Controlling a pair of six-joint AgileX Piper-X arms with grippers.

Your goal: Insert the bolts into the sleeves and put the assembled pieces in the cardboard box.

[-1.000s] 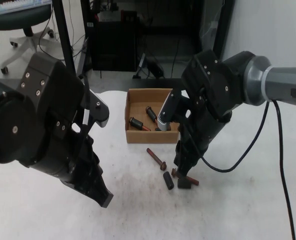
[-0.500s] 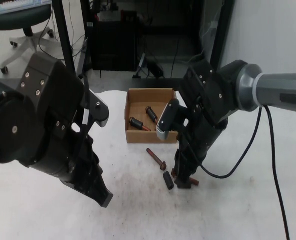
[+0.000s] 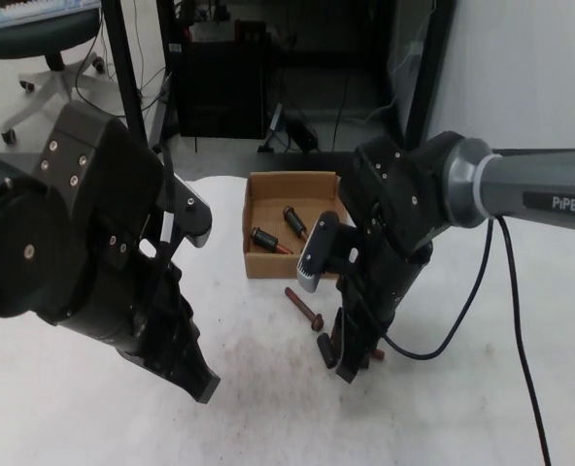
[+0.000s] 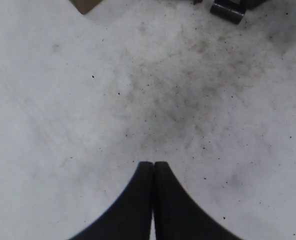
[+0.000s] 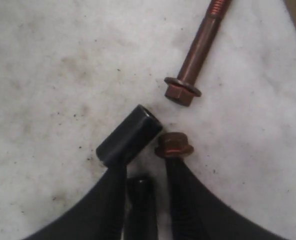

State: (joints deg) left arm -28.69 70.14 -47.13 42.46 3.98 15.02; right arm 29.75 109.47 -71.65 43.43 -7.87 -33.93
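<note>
my right fingers (image 5: 105, 210) slightly spread astride a black sleeve (image 5: 138, 197) on the bench (image 5: 48, 60) | I judge it rigid, smooth, apt to roll (bolt head (image 5: 174, 145) crowds close), so pinch mid-barrel | my left fingers (image 4: 138, 200) pressed together, empty

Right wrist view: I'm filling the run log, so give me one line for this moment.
right tool open, straddling sleeve | second sleeve, loose bolt beside | left tool shut, empty | cardboard box holds two assembled pieces
</note>
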